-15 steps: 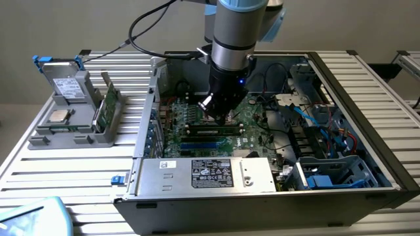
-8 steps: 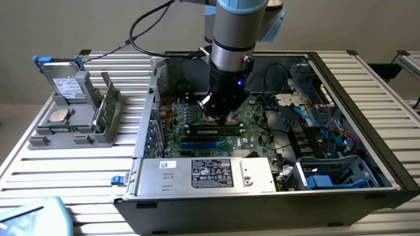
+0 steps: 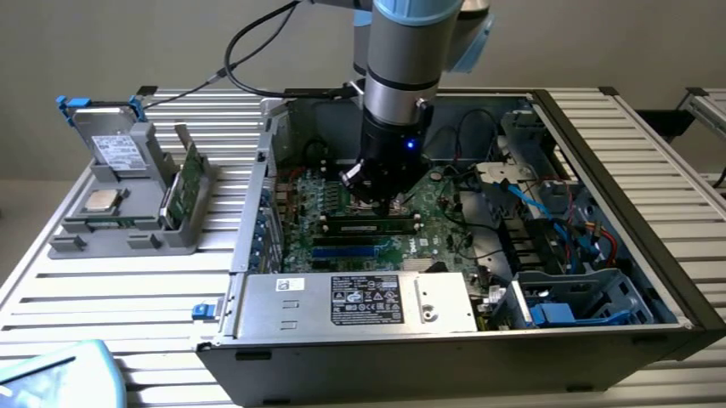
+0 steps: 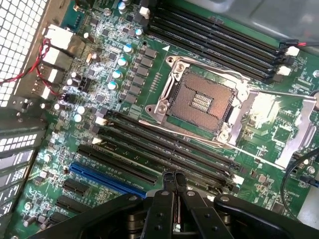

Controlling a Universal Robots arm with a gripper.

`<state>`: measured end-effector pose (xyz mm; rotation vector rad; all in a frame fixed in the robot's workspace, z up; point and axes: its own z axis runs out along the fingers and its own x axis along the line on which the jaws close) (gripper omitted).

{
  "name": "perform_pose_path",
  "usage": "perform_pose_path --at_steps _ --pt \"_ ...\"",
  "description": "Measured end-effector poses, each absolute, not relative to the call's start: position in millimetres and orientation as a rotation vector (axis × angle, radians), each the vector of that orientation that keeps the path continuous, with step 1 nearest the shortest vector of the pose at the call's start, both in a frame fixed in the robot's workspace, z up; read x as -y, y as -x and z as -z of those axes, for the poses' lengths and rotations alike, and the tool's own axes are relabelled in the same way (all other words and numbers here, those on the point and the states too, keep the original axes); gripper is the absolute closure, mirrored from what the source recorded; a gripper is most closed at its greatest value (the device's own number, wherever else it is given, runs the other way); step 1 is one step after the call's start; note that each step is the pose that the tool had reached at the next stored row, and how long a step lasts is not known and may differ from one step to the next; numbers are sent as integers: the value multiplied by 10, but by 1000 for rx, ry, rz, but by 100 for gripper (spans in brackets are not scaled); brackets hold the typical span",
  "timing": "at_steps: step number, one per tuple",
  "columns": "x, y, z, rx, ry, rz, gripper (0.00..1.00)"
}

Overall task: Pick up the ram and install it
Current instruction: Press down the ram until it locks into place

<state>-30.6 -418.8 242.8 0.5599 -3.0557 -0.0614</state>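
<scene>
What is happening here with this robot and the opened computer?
A robot arm reaches down into an open computer case that lies on a table. Its gripper is shut and sits low over the motherboard, right above the memory slots beside the empty processor socket. In the exterior view, a long dark memory stick with a pale label lies along the slots just under the gripper. I cannot tell whether it is fully seated.

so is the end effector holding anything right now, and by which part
Nothing: the end effector is shut and empty; the ram sits at the motherboard slots just beneath it.
</scene>
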Motion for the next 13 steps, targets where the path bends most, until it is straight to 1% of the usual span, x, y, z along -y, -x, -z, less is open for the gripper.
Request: perform_pose_path --at_steps 13 --pt "4188 348 -2416 3087 -368 65 89"
